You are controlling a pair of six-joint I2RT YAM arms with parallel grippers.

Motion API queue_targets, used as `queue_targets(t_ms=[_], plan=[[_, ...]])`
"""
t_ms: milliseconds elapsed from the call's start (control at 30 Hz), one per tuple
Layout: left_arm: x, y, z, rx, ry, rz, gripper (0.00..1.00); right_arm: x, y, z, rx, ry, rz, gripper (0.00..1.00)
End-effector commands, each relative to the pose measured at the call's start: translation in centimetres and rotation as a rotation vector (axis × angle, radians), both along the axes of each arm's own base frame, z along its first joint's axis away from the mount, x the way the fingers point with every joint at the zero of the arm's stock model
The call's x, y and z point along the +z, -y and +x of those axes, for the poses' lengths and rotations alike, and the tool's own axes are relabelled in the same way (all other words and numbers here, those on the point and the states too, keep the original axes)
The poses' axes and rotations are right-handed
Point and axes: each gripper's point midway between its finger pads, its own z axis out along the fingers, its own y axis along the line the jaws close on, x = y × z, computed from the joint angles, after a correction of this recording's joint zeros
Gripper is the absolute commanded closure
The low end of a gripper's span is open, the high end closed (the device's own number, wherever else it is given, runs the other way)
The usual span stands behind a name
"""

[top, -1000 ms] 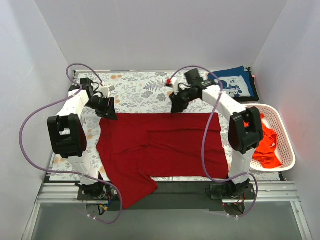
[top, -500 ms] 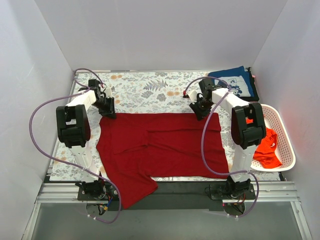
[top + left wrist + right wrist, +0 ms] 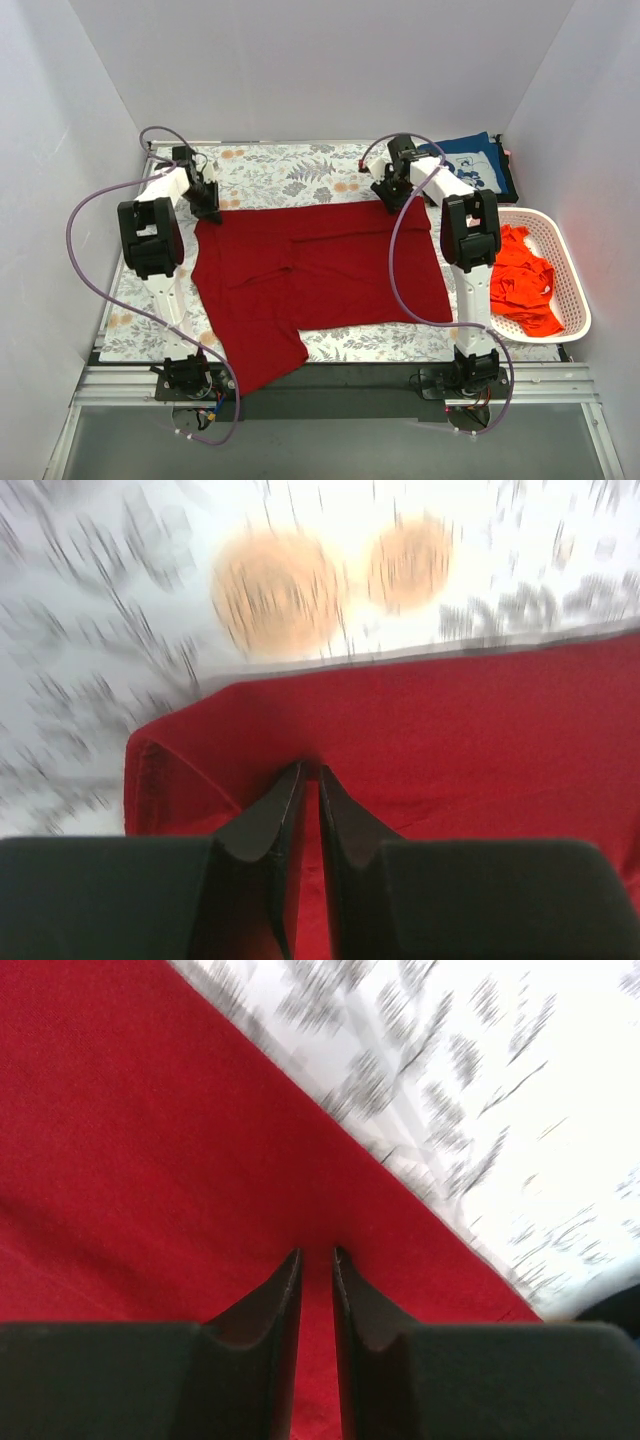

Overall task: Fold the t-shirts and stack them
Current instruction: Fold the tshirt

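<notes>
The dark red t-shirt (image 3: 320, 270) lies spread on the floral table cloth (image 3: 290, 180), with one sleeve reaching the near edge at the left. My left gripper (image 3: 208, 208) is shut on the shirt's far left corner; the left wrist view (image 3: 310, 770) shows the jaws pinching red cloth (image 3: 480, 730). My right gripper (image 3: 393, 200) is shut on the far edge to the right; the right wrist view (image 3: 317, 1253) shows red cloth (image 3: 120, 1140) between the jaws. The navy printed t-shirt (image 3: 470, 168) lies folded at the far right. The orange-red t-shirt (image 3: 520, 285) lies crumpled in the basket.
The white perforated basket (image 3: 576, 295) stands at the right edge of the table. White walls close in the back and both sides. Purple cables loop from both arms. Floral cloth shows bare beyond the shirt's far edge.
Both grippers have moved toward the far side, dragging the dark red shirt's far edge with them. The shirt has slid away from the near edge, and its far edge now slopes.
</notes>
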Motion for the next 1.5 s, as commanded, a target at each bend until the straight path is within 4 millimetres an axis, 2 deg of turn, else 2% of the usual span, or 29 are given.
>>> queue_targets(t_ms=[0, 67, 100, 200, 267, 333, 367, 400, 433, 467, 500, 533, 600, 633, 667, 700, 733, 767, 800, 833, 867, 900, 933, 967, 1033, 1100, 1133, 1233, 1467], plan=[[-2.6, -3.7, 3.1, 0.034, 0.018, 0.128, 0.9, -2.2, 0.3, 2.3, -0.012, 0.027, -0.028, 0.75], [-3.5, -3.6, 3.9, 0.022, 0.011, 0.115, 0.9, -2.6, 0.2, 3.0, -0.014, 0.035, -0.028, 0.73], [-2.9, -3.7, 5.2, 0.019, 0.046, 0.119, 0.89, -2.5, 0.1, 3.2, -0.023, 0.04, -0.027, 0.73], [-2.5, -3.9, 7.1, 0.012, 0.081, 0.117, 0.87, -1.5, -0.6, 4.3, -0.036, 0.069, 0.009, 0.68], [-1.5, -3.4, 7.9, 0.0, 0.104, 0.081, 0.8, 0.1, -1.1, 5.0, -0.043, 0.098, 0.04, 0.62], [0.8, -2.7, 8.6, -0.02, 0.147, 0.051, 0.74, 1.5, -1.7, 4.8, -0.038, 0.108, 0.077, 0.57], [1.9, -2.4, 8.7, -0.029, 0.167, 0.034, 0.65, 3.5, -2.1, 4.8, -0.03, 0.136, 0.1, 0.5], [4.4, -1.4, 8.7, -0.053, 0.21, -0.009, 0.6, 4.6, -2.7, 4.3, -0.013, 0.137, 0.137, 0.47], [5.7, -1.1, 8.7, -0.063, 0.233, -0.026, 0.55, 7.2, -3.0, 3.9, 0.002, 0.173, 0.165, 0.44], [6.9, -0.8, 8.5, -0.075, 0.252, -0.038, 0.5, 7.5, -3.1, 2.7, 0.01, 0.156, 0.179, 0.37], [8.5, 0.1, 8.0, -0.098, 0.27, -0.078, 0.47, 8.6, -3.6, 1.9, 0.029, 0.156, 0.205, 0.34], [10.8, 0.4, 7.5, -0.128, 0.307, -0.083, 0.45, 11.3, -3.8, 1.0, 0.043, 0.193, 0.228, 0.31], [12.8, 1.2, 5.7, -0.181, 0.319, -0.113, 0.38, 11.7, -3.9, -1.8, 0.069, 0.15, 0.251, 0.27], [15.5, 1.8, 4.6, -0.22, 0.367, -0.124, 0.34, 12.2, -4.1, -2.9, 0.087, 0.145, 0.255, 0.23], [14.9, 2.0, 3.1, -0.267, 0.352, -0.121, 0.34, 13.7, -3.9, -4.3, 0.106, 0.161, 0.258, 0.18], [15.0, 2.2, 1.6, -0.3, 0.339, -0.127, 0.33, 12.7, -3.5, -6.6, 0.118, 0.1, 0.248, 0.18], [17.1, 2.9, 0.0, -0.345, 0.38, -0.142, 0.32, 13.7, -3.3, -8.3, 0.138, 0.106, 0.248, 0.18], [15.6, 3.0, -1.9, -0.4, 0.347, -0.148, 0.32, 13.5, -3.1, -9.5, 0.152, 0.089, 0.245, 0.18], [15.7, 3.3, -3.6, -0.428, 0.33, -0.162, 0.32, 11.9, -2.4, -12.0, 0.169, 0.023, 0.223, 0.19], [15.7, 3.8, -5.0, -0.462, 0.321, -0.183, 0.34, 12.7, -2.1, -13.3, 0.183, 0.031, 0.222, 0.23], [15.0, 4.1, -7.7, -0.509, 0.288, -0.195, 0.35, 12.4, -1.8, -14.5, 0.194, 0.016, 0.209, 0.25], [14.7, 4.2, -8.8, -0.521, 0.274, -0.196, 0.36, 10.7, -1.2, -16.6, 0.211, -0.036, 0.187, 0.28], [14.2, 4.3, -9.8, -0.526, 0.255, -0.199, 0.4, 11.1, -0.8, -17.8, 0.224, -0.03, 0.178, 0.34], [13.8, 4.4, -11.4, -0.526, 0.236, -0.2, 0.41, 10.5, -0.3, -18.8, 0.232, -0.038, 0.151, 0.37], [13.4, 4.6, -12.6, -0.511, 0.228, -0.2, 0.43, 9.2, 0.4, -21.8, 0.269, -0.063, 0.119, 0.43], [13.1, 5.0, -14.0, -0.498, 0.223, -0.215, 0.44, 8.3, 0.8, -23.6, 0.291, -0.076, 0.085, 0.48], [13.1, 5.1, -14.3, -0.492, 0.224, -0.219, 0.44, 7.2, 1.5, -25.2, 0.295, -0.104, 0.066, 0.51], [12.6, 5.3, -15.5, -0.482, 0.208, -0.227, 0.44, 5.3, 3.0, -27.3, 0.301, -0.135, 0.015, 0.55], [11.6, 5.2, -17.1, -0.489, 0.186, -0.208, 0.45, 2.2, 5.3, -28.8, 0.331, -0.133, -0.072, 0.58]])
